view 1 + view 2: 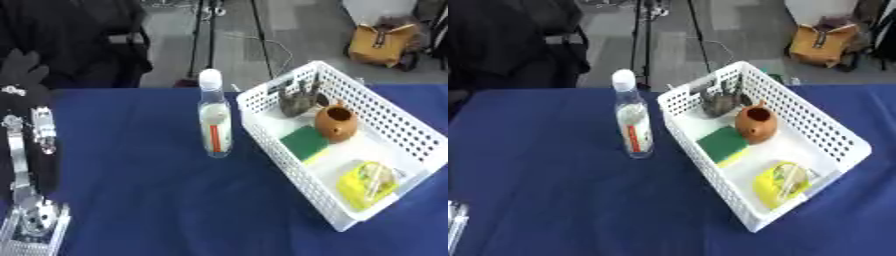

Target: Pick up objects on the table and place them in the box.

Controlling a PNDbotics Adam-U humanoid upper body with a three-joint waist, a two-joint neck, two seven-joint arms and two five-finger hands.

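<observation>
A clear bottle with a white cap and an orange label stands upright on the blue table, just left of the white perforated box. Inside the box lie a brown round pot, a green and yellow sponge, a yellow packet and a dark grey pronged object at the far end. My left hand is raised at the far left edge, black, fingers spread upward and holding nothing, well left of the bottle. My right hand shows in no view.
My left forearm runs up the left edge with silver joints. Beyond the table's far edge stand a dark chair, tripod legs and a tan bag on the floor.
</observation>
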